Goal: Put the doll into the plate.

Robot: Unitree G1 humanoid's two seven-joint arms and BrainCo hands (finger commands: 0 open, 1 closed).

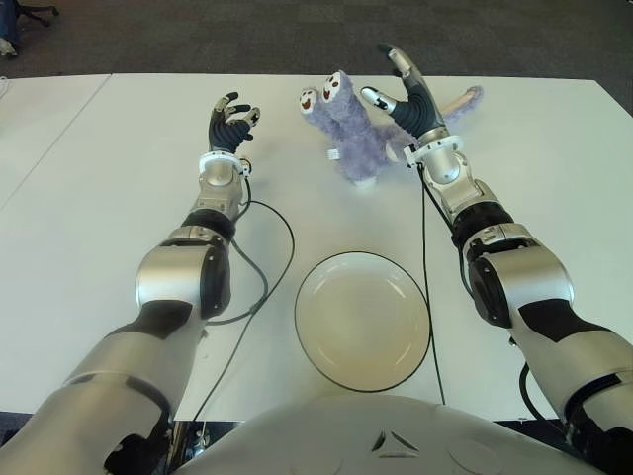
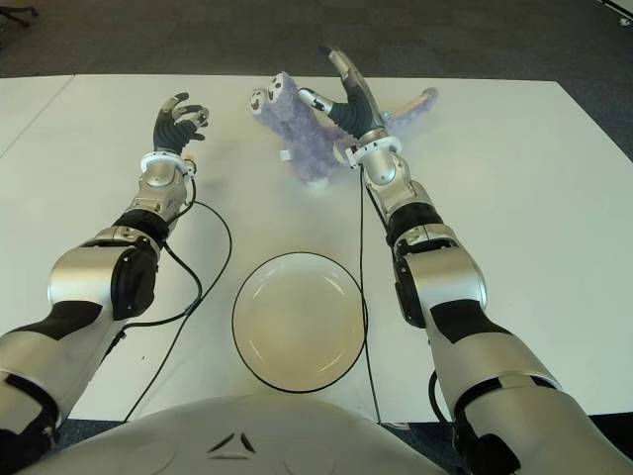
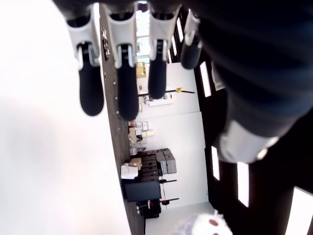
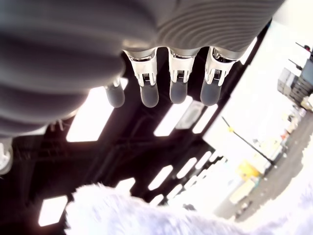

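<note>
Item: doll (image 1: 346, 124) — purple plush, two pale faces at its upper end, standing or leaning at the far middle of the white tabletop (image 1: 99, 198); a long plush limb trails off toward the robot's right, behind the right hand. Not yet in the plate

Item: plate (image 1: 362, 320) — round, pale, dark-rimmed, holding nothing, on the near middle of the tabletop, well apart from the doll and closer to the robot's body

Item: right hand (image 1: 406, 94) — at the doll's right side, fingers spread and extended, thumb reaching toward the plush. The wrist view shows straight fingers above the fur with a gap between; nothing is clasped. Whether the palm touches the doll cannot be told

Item: left hand (image 1: 230, 121) — beside the doll on its left, apart from it, fingers loosely relaxed and holding nothing; idle

Item: cable (image 1: 267, 267) — dark, looping over the tabletop between the left arm and the plate

Step in hand, as judged: approach to the grasp; pick-up not yet made

Next move calls for: closing the right fingers round the doll's body, firmly enough that the soft plush does not slip, then lifting and carrying it back toward the robot and down into the plate
</note>
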